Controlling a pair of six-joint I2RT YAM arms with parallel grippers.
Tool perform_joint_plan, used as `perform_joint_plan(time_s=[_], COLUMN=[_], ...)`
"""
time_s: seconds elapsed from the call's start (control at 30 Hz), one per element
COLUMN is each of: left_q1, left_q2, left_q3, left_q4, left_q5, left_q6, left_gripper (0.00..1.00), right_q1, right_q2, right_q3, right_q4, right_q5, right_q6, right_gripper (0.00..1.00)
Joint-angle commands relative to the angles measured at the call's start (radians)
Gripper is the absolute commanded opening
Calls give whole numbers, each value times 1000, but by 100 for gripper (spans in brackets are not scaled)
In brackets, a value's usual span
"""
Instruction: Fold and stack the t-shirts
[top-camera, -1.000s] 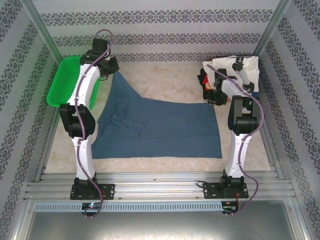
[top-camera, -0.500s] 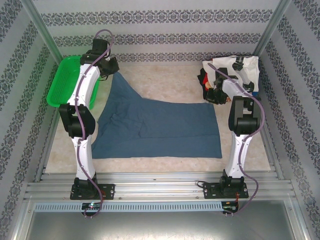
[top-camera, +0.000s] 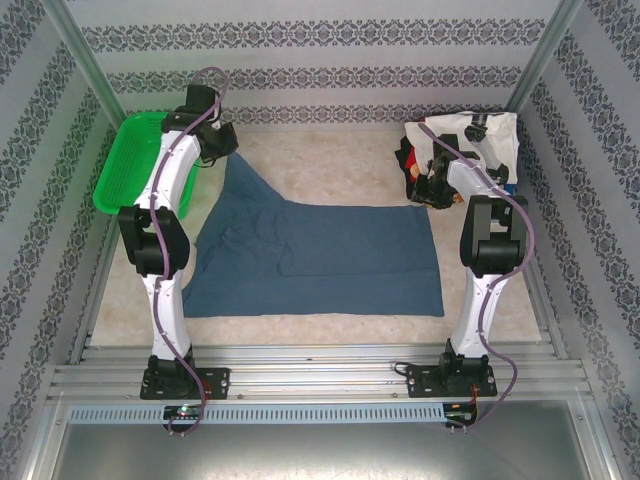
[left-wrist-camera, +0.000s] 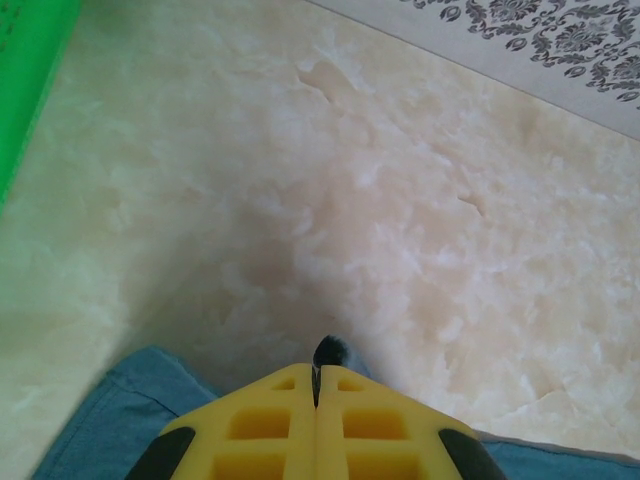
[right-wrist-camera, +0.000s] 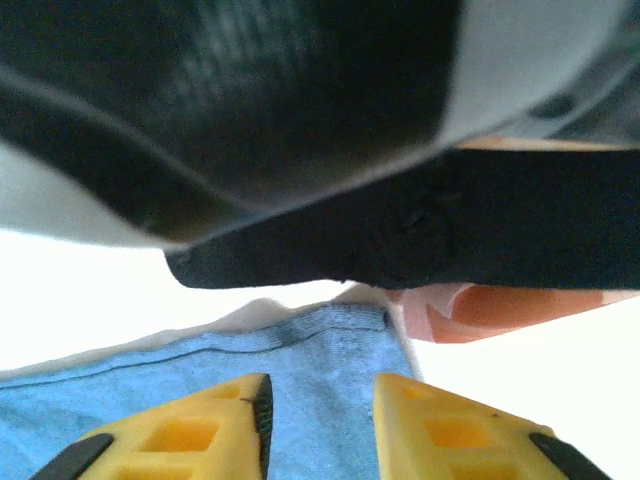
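My left pincer (left-wrist-camera: 316, 372) is clamped on a far corner of the plain slate-blue cloth t-shirt (top-camera: 320, 250), spread on the pale marbled table (top-camera: 330, 160). My right pincer (right-wrist-camera: 320, 395) stands apart over its other far corner, beside the heap of white, black and red t-shirts (top-camera: 470, 140).

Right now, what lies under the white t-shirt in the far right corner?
Under the white t-shirt, red cloth and black cloth stick out at its left edge. How many shirts lie beneath cannot be seen; the white one covers them.
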Motion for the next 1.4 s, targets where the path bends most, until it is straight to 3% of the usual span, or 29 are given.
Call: perform_joint_plan(time_s=[0.0, 0.5, 0.63, 0.8, 0.93, 1.37], left_q1=[11, 31, 37, 38, 44, 79], left_q2=[-59, -136, -160, -186, -201, -220], left_q3=[-18, -140, -178, -225, -243, -265], left_q4=[27, 77, 90, 106, 111, 144], left_q5=[19, 8, 10, 8, 6, 43], left_q6=[18, -2, -4, -3, 0, 16], left_gripper=[0, 0, 0, 0, 0, 0], right_q1=[13, 59, 61, 65, 64, 68], right_q2=[38, 144, 162, 173, 147, -66], right_q3=[35, 111, 138, 146, 119, -27], right_q4=[-45, -90, -111, -127, -101, 44], right_q5=[53, 163, 184, 186, 192, 156], right_q6=[-30, -55, -53, -58, -51, -31], right_gripper=[39, 35, 28, 11, 0, 0])
